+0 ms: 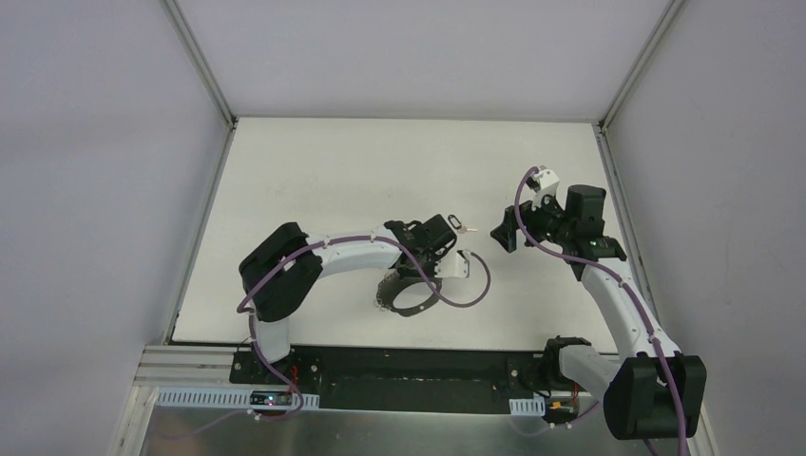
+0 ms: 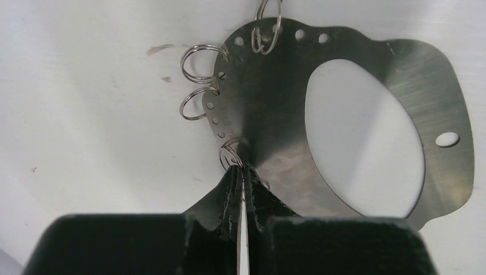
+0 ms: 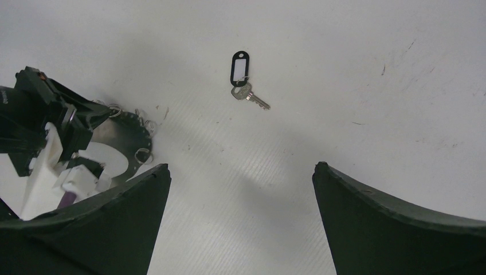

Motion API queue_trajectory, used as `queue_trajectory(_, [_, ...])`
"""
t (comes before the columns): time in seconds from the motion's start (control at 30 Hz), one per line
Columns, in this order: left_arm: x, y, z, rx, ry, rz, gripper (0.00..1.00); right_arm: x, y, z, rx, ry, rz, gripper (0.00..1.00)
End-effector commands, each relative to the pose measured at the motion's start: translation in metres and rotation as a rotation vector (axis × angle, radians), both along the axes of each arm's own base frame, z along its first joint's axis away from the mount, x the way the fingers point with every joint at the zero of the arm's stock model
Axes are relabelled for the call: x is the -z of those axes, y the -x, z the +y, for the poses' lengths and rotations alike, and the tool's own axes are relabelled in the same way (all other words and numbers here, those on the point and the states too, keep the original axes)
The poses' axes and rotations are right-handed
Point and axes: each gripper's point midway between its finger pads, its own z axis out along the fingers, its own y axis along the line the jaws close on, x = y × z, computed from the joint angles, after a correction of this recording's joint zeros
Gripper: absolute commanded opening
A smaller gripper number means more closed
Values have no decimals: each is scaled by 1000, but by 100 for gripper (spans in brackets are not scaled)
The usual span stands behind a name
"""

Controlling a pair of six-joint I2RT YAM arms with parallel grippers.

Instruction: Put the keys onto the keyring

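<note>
Left fingers (image 2: 224,200) on keyring (image 2: 275,114) edge

key (image 3: 250,95): small and silvery, joined to a black oval tag (image 3: 240,67) with a white window; lies flat on the white table (image 3: 355,51).
keyring (image 2: 275,114): flat grey metal oval with a large oval opening; small holes along its rim, some carrying little split rings (image 2: 198,62).
relation: key and keyring are well apart, not joined.
</note>
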Motion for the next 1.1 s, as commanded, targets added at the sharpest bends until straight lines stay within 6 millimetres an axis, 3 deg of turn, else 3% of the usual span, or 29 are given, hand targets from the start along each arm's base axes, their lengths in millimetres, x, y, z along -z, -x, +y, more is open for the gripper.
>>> queue_trajectory(0.0, [-15,-42,2,-178,49,-58,1,-12,-2,1,-22,-7,-33,99])
queue_trajectory(0.17, [-33,-54,4,-256,119,-31,3,-14,-3,1,-19,-8,-37,99])
queue_trajectory(0.43, [-51,-26,-28,-176,290,124,21,-20,-4,-5,14,-29,-40,99])
queue_trajectory(0.6, [-58,-22,-51,-86,352,162,25,-23,-4,-8,18,-53,-29,99])
queue_trajectory(0.8, [-50,-30,-69,0,326,169,25,-25,-5,-15,40,-64,-25,99])
queue_trajectory(1.07, [-32,-39,-73,61,255,168,25,-22,-6,-19,51,-65,-11,99])
